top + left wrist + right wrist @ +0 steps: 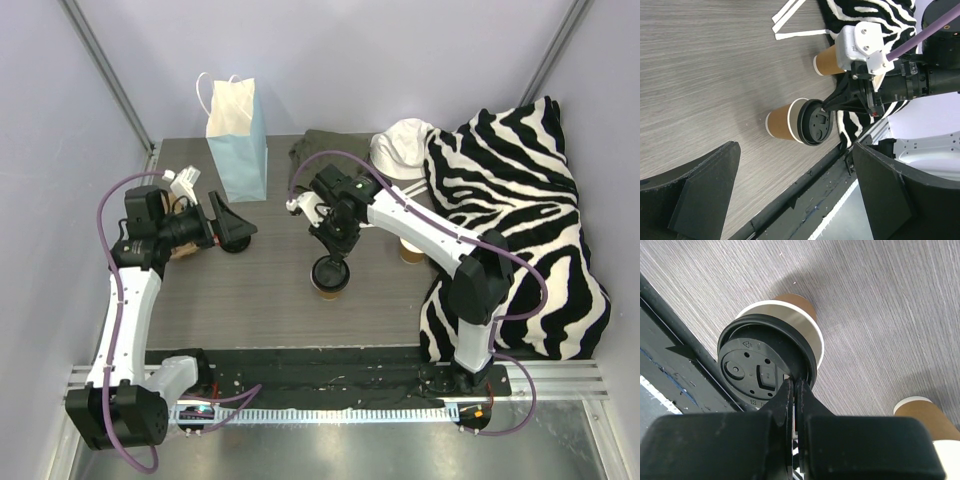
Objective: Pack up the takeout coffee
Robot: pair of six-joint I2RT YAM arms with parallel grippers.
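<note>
On grey woodgrain table [260,300], lilac walls [350,60], right gripper [794,386] pinching coffee lid [747,367], left gripper [240,226] wide, empty.

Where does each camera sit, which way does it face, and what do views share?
Top external: above and behind the bases, looking down on the table; both arms show.
Left wrist: low, looking across the table at the takeout coffee; own open fingers frame the bottom.
Right wrist: looking down past the right gripper, shut on the black lid.
Shared: all show the coffee and the lidless cup.
</note>
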